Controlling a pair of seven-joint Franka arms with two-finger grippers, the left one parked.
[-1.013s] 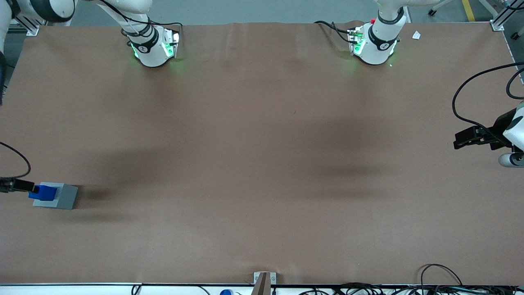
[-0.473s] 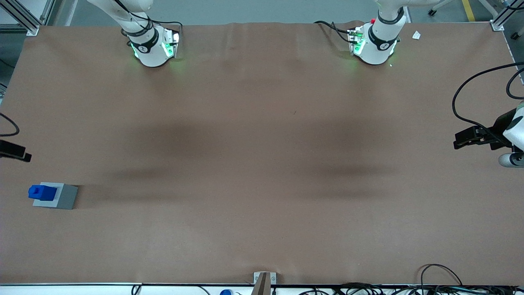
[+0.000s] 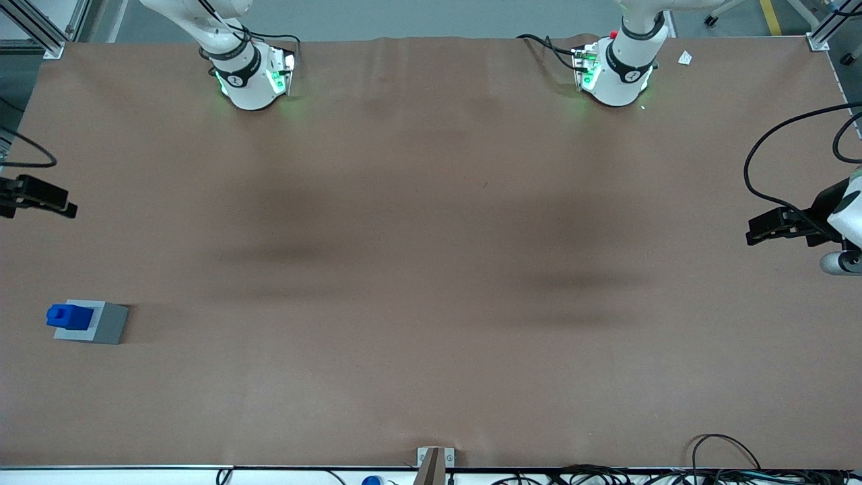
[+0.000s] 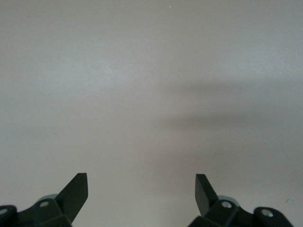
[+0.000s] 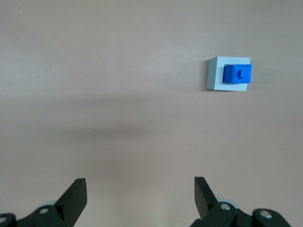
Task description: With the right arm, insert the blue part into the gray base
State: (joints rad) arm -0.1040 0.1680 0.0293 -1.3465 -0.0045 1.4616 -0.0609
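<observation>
— Where the working arm's end of the surface (image 3: pixel 431 269) lies, is that the blue part (image 3: pixel 68 315)?

— Yes. The blue part sits on top of the gray base (image 3: pixel 108 323), set at about the middle of the base's top face. Its raised smaller step faces up. Whether it is fully seated in the recess I cannot tell.

— And the base itself?

— It rests flat on the brown surface, nearer to the front camera than the right arm's mount, well toward the working arm's end. The right wrist view shows the same pair: blue part (image 5: pixel 237 74) on gray base (image 5: pixel 215 75), upright, nothing touching them.

— What about the pincer?

— The pincer (image 3: pixel 50 201) of the right arm (image 3: pixel 232 57) hangs at the edge of the front view, farther from that camera than the base and well apart from it. In the right wrist view the pincer (image 5: pixel 137 194) has its two black fingers (image 5: pixel 75 195) spread wide, with only bare surface between them. It holds nothing.

— Anything else?

— A thin black cable (image 3: pixel 30 151) loops just above the pincer.
</observation>
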